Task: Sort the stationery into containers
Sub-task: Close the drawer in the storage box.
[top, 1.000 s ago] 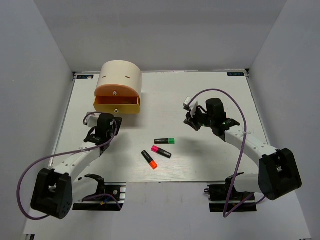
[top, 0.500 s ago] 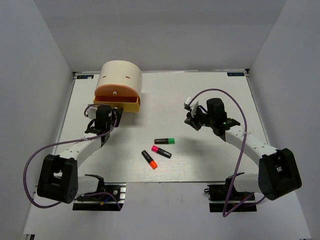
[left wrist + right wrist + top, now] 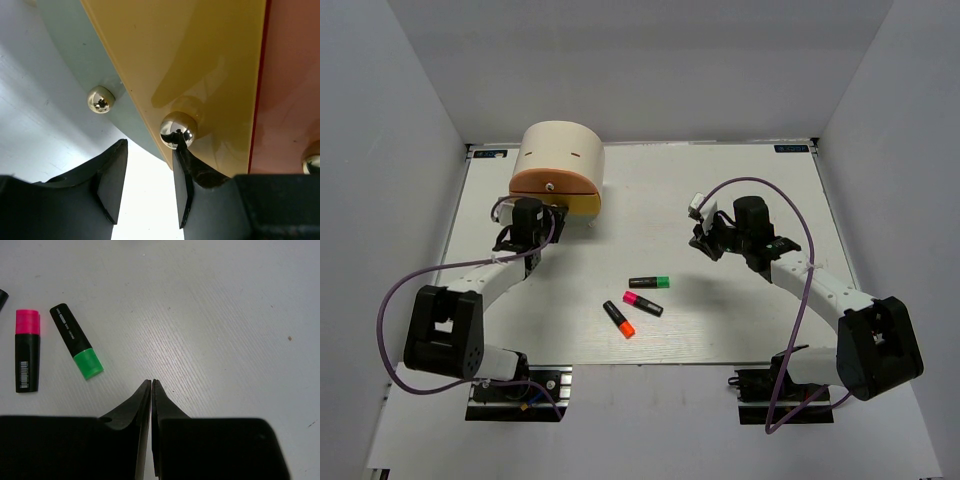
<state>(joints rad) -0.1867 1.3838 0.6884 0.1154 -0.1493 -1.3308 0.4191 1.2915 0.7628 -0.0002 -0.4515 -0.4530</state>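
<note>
The cream drum container (image 3: 560,150) stands at the back left, with its orange drawer front (image 3: 552,183) and its yellow drawer front (image 3: 582,203) set in against the body. My left gripper (image 3: 525,212) is open at the yellow front (image 3: 190,60). Its right fingertip touches that drawer's shiny knob (image 3: 177,130), and nothing is between the jaws (image 3: 149,147). Green (image 3: 650,282), pink (image 3: 643,303) and orange (image 3: 619,319) highlighters lie mid-table. My right gripper (image 3: 703,245) is shut and empty (image 3: 151,382), above the table to the right of the green highlighter (image 3: 76,340). The erasers and the pink-white piece are out of view.
A second knob (image 3: 100,99) sits on a pale panel left of the yellow front. The pink highlighter (image 3: 27,350) lies left of the green one in the right wrist view. Grey walls enclose the white table (image 3: 740,190) on three sides.
My left gripper has moved forward to the drum, and the yellow drawer, which stuck out a second ago, has slid in. The right arm and the highlighters have not moved.
</note>
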